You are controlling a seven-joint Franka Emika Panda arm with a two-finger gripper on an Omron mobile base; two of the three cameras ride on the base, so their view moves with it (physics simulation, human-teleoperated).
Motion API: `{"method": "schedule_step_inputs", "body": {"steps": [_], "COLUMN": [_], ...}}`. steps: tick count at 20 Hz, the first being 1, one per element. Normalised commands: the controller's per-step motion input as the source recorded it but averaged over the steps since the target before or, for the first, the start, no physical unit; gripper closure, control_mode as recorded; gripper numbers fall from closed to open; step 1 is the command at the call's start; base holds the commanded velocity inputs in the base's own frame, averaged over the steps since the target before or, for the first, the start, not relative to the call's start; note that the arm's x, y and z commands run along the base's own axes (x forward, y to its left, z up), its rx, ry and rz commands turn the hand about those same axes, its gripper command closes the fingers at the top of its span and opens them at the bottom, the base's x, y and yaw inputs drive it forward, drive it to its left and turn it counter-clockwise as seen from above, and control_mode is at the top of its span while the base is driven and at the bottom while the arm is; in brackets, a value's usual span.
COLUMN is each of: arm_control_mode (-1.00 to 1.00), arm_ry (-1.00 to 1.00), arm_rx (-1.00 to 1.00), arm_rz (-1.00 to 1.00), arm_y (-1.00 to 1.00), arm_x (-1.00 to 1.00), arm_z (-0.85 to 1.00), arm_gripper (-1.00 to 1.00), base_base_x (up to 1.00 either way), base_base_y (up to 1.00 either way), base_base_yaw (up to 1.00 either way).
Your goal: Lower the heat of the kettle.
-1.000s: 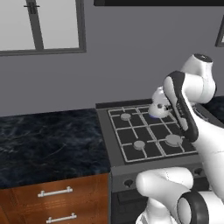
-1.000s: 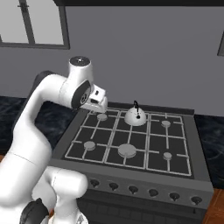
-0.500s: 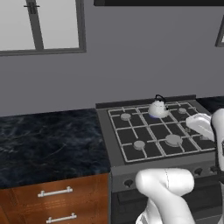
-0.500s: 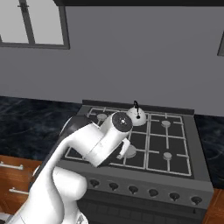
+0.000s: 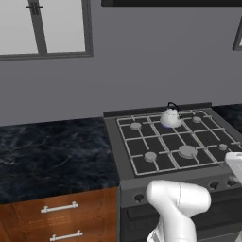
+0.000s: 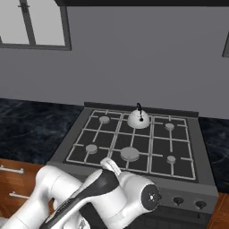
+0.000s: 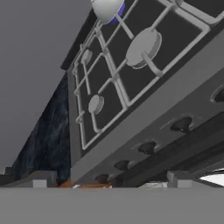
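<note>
Low now, gripper point(image 7: 107, 183) before the stove's front panel, spread or pressed together impossible to tell. Just ahead, a row of dark knobs point(image 7: 181, 124). Farther back, kettle point(image 5: 170, 117) on the rear middle burner. Approach step, by the look; next, choosing and turning the kettle's knob.

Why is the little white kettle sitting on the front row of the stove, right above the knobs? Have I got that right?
Not quite. The kettle sits on the back row of the stove, by the rear wall, far from the knobs. The right base view shows this plainly. It is indeed a little white kettle on the stove.
</note>
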Motion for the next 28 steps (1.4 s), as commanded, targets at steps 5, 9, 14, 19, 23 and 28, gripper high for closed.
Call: {"method": "schedule_step_inputs", "body": {"steps": [5,9,14,19,23,28], "arm_control_mode": [-1.0,-1.0,-1.0,-1.0,-1.0,-1.0], "arm_ry": [-0.02,-0.01,-0.01,0.0,-0.02,-0.07], "arm_rx": [0.12,0.05,0.03,0.04,0.06,0.02], "arm_rz": [0.0,0.05,0.1,0.12,0.09,0.05], "arm_y": [-0.57,-0.48,-0.46,-0.44,-0.37,-0.2], "arm_x": [0.0,0.0,0.02,0.06,0.07,0.02], "arm_z": [-0.5,-0.3,-0.29,-0.26,-0.23,-0.27], "arm_gripper": [-1.0,-1.0,-1.0,-1.0,-1.0,-1.0], "base_base_x": [0.0,0.0,0.0,0.0,0.0,0.0], "base_base_y": [0.0,0.0,0.0,0.0,0.0,0.0], "base_base_yaw": [0.0,0.0,0.0,0.0,0.0,0.0]}}
